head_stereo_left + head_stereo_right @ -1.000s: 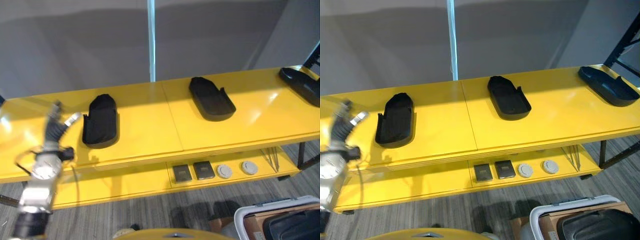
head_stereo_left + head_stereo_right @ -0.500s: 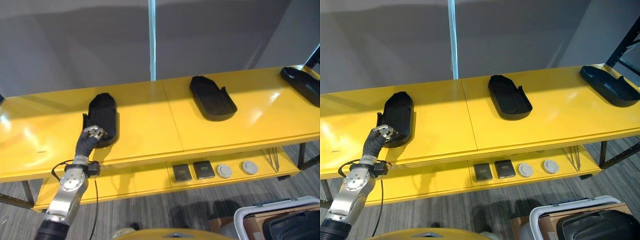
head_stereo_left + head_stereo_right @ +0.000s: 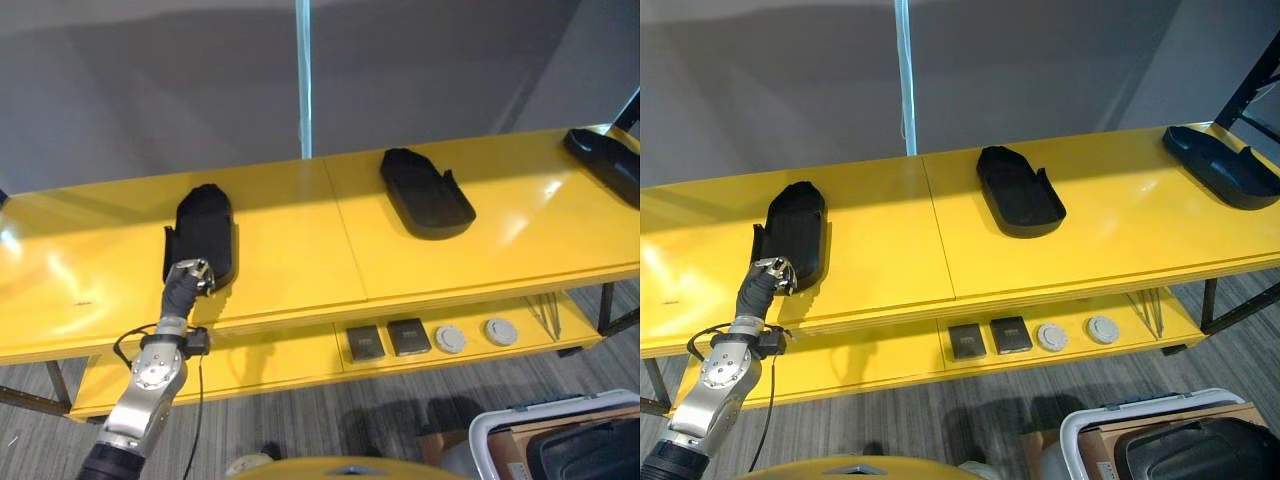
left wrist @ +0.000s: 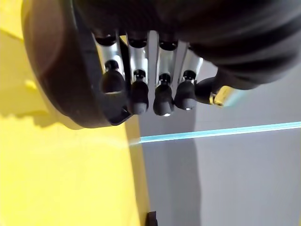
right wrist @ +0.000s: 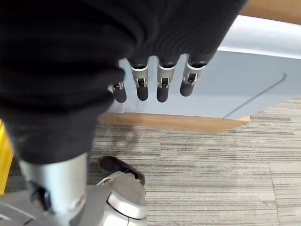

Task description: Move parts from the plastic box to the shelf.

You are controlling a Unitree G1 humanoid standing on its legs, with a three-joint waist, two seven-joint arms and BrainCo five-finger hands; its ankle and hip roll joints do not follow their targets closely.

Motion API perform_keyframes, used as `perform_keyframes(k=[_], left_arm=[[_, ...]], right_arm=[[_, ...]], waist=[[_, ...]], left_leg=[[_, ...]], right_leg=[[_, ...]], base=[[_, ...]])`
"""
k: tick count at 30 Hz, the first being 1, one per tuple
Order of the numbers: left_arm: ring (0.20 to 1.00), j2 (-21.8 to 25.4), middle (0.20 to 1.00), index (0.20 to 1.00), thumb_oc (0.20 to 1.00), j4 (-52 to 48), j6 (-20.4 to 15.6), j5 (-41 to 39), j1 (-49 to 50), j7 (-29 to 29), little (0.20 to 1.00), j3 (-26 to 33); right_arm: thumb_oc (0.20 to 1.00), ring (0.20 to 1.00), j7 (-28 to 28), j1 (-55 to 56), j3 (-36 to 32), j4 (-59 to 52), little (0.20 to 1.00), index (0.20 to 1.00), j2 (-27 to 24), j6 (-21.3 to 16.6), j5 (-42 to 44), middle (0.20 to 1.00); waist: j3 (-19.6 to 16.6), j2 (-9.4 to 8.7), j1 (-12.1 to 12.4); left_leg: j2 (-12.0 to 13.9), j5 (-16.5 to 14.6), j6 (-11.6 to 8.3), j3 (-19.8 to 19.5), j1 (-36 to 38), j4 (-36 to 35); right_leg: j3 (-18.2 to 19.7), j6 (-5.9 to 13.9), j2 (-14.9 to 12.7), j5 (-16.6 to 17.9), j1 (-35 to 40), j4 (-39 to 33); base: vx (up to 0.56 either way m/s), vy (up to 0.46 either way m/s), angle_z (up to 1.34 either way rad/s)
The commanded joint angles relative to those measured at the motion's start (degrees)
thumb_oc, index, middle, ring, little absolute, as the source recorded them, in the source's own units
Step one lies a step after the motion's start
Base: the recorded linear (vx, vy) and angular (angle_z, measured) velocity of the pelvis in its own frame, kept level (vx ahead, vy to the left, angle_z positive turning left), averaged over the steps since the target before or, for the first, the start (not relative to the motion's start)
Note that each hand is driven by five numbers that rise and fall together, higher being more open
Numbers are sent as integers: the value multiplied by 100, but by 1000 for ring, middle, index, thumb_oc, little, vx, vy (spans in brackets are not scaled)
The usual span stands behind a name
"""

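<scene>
A: Step in hand?
B: Placement, by appearance. Black moulded plastic part [image 3: 203, 240], elongated and tray-like, lying flat on the top board of the yellow shelf [image 3: 300, 250], toward 9 o'clock in the head views. Left hand [image 3: 189, 277] at the part's near end, touching its rim.

A: State of that hand?
B: In the left wrist view, silver fingers [image 4: 137, 94] bent beside the part's dark rim [image 4: 61, 70], thumb set apart beside them. Closed beside the rim, judging from that curl, not gripping it.

A: Pose of the arm?
B: Reaching up from 7 o'clock, forearm steep, wrist bent forward over the shelf edge, palm facing sideways.

A: Next move?
B: Probably a withdrawal: straightening the fingers, lifting clear without dragging the part off the edge, then turning back toward the white-rimmed plastic box [image 3: 560, 440] at 5 o'clock, where further dark parts seem to wait.

A: Other parts?
B: Second black part [image 3: 425, 193] near shelf centre, third black part [image 3: 603, 160] at 2 o'clock, both well apart from the first.

A: Right hand?
B: Right hand [image 5: 155, 80] hanging low beside the box, fingers relaxed and apart, holding nothing.
</scene>
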Motion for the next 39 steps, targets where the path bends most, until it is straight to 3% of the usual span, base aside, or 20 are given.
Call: perform_keyframes(k=[1, 11, 19, 29, 39], left_arm=[[200, 333, 200, 200, 200, -140, -511, 398, -183, 12, 200, -23], [200, 359, 200, 200, 200, 219, -406, 399, 3, 439, 200, -215], [200, 312, 200, 200, 200, 637, -522, 775, -12, 712, 200, -256], [200, 277, 200, 200, 200, 1108, -557, 760, -549, 1048, 200, -61], [200, 33, 200, 200, 200, 1682, -335, 606, -958, 1083, 200, -32]], right_arm=[[1000, 1000, -97, -138, 220, 356, 1000, 1000, 83, -29, 167, 1000], [1000, 1000, -77, -133, 239, 340, 1000, 1000, 69, -10, 203, 1000], [1000, 1000, -54, -196, 275, 304, 1000, 1000, 61, 49, 240, 1000], [1000, 1000, -11, -126, 318, 231, 1000, 1000, 9, 72, 62, 1000], [1000, 1000, 56, -87, 341, 161, 1000, 1000, -12, 116, -163, 1000]], waist=[[92, -284, 2], [128, -280, 28], [116, -288, 42], [16, -304, -141], [-61, -336, -324]], left_leg=[[248, -418, -196, -267, -229, 490], [236, -409, -192, -289, -235, 487], [228, -404, -184, -310, -231, 478], [251, -418, -173, -199, -142, 464], [280, -426, -170, -77, -93, 475]], right_leg=[[-104, 434, -490, 86, -103, 200], [-118, 444, -495, 107, -111, 189], [-121, 435, -496, 105, -104, 186], [11, 425, -476, 100, -99, 188], [148, 420, -447, 92, -145, 222]], base=[[0, 0, 0], [0, 0, 0], [0, 0, 0], [0, 0, 0], [11, -2, -4]])
